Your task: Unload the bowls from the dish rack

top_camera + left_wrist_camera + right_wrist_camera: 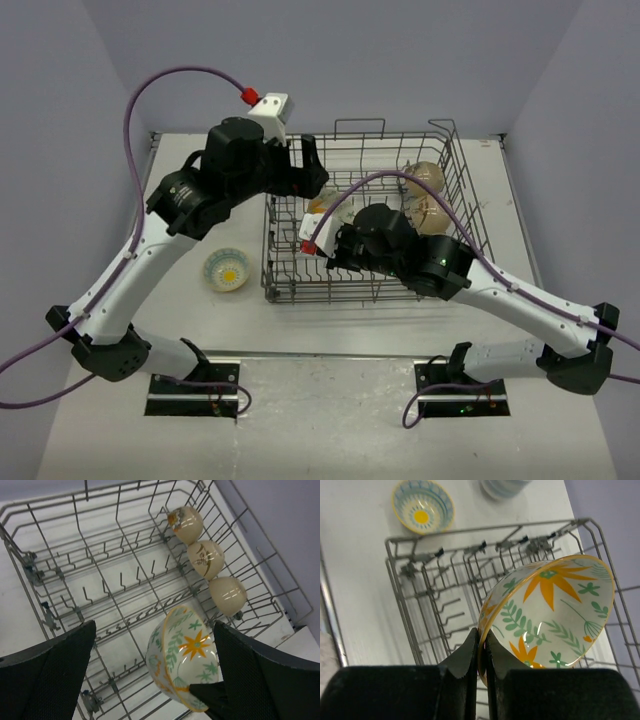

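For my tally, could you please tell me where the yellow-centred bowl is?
In the top view, the yellow-centred bowl sits on the table, just left of the dish rack, near its front-left corner.

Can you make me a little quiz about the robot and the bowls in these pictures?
1. True or false: the right gripper has its jaws shut on the rim of the flowered bowl.
2. How many beige bowls sit in a row in the dish rack? A) one B) three C) five
3. Fill in the gap: the left gripper hangs over the rack with its jaws wide ____.

Key: 1 true; 2 B; 3 open.
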### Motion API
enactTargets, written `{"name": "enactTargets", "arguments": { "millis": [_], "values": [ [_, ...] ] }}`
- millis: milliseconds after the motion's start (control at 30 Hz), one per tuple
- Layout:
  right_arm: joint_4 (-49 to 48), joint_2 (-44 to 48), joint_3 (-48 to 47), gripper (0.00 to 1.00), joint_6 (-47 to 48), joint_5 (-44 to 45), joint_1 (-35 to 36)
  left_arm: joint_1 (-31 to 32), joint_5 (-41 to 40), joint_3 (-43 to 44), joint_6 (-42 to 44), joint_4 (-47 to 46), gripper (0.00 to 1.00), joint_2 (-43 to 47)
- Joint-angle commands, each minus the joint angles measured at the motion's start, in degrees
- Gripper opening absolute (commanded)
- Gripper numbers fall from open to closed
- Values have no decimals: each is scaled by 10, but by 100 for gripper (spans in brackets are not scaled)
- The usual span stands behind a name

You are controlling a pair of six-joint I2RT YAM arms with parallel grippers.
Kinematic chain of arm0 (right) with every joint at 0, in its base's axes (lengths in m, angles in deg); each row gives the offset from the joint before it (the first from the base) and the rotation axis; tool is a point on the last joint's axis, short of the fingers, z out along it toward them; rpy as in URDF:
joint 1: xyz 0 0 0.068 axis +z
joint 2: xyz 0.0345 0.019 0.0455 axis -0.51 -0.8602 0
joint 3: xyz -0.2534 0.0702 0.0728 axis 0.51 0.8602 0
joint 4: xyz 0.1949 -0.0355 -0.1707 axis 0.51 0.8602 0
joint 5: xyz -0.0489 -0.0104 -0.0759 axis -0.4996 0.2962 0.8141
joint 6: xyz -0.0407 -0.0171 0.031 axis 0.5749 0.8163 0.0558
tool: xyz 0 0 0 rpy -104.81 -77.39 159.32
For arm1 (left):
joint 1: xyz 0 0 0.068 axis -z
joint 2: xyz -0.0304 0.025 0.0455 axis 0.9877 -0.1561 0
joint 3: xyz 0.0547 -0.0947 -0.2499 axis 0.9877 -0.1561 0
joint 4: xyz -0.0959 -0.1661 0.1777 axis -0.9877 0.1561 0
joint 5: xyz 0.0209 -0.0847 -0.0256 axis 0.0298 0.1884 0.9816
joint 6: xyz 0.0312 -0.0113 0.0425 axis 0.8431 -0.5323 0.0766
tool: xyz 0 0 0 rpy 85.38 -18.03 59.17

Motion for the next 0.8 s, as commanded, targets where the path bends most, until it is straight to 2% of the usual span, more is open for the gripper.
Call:
{"name": "enactTargets", "arguments": {
  "millis": [0,133,333,367,400,433,500,633,733,767],
  "values": [
    [7,34,5,0,72,128,26,26,-50,-23,-21,31,99,24],
    [2,31,0,0,74,166,41,47,-47,-79,-20,14,94,31],
    [-8,29,-16,0,65,168,59,51,-62,-90,-12,14,82,15],
    [-13,29,-14,0,65,185,61,51,-62,-86,-11,18,77,11],
    [-15,27,-14,0,64,193,62,51,-63,-82,-10,21,63,8],
    [-15,25,-16,0,63,198,62,51,-70,-72,-9,26,55,1],
    [-8,23,-22,0,58,203,63,52,-84,-68,-8,36,43,-5],
    [-16,23,-21,0,54,205,67,53,-99,-66,-5,49,41,-21],
    [-19,16,-23,0,55,219,68,53,-109,-67,-6,54,27,-28],
    [-18,14,-24,0,55,225,68,53,-117,-66,-6,57,25,-30]
  ]
}}
